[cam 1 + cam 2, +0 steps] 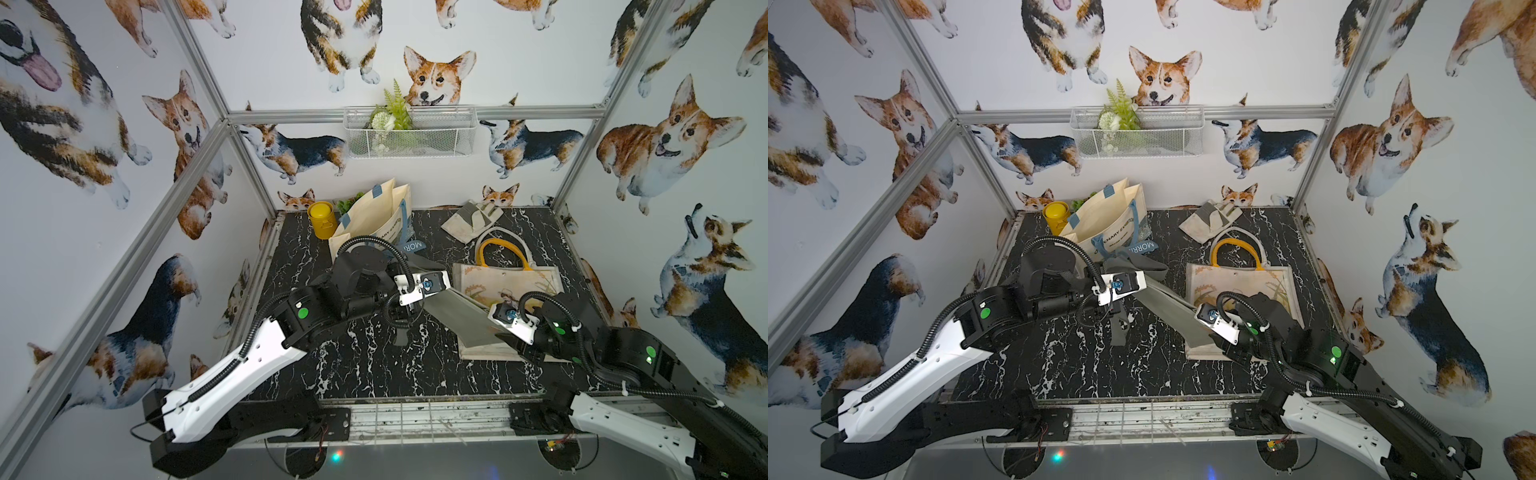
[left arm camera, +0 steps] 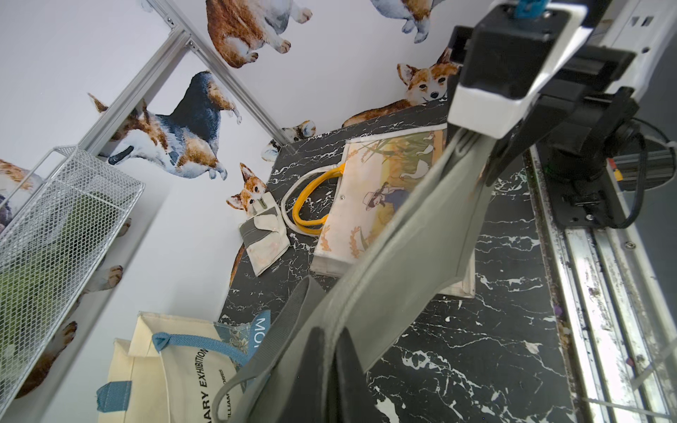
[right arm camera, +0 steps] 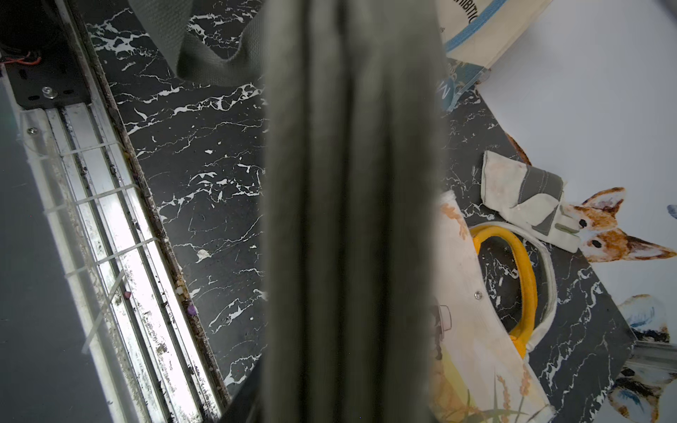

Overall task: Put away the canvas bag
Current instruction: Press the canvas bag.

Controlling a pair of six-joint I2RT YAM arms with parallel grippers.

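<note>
The canvas bag (image 1: 457,311) is grey, folded flat, and hangs stretched in the air between my two grippers above the black marble table (image 1: 374,365). My left gripper (image 2: 331,333) is shut on its upper edge, with the fabric pinched between both dark fingers. A grey strap (image 1: 401,332) dangles below that hand. My right gripper (image 1: 498,336) is at the bag's lower end. In the right wrist view the folded bag (image 3: 351,219) fills the middle and hides the jaws.
A printed tote with yellow handles (image 1: 507,282) lies flat under the right arm. A cream tote with blue handles (image 1: 374,220) stands at the back left beside a yellow can (image 1: 320,218). A work glove lies at the back. A wire basket (image 1: 440,133) holding a plant hangs on the back wall.
</note>
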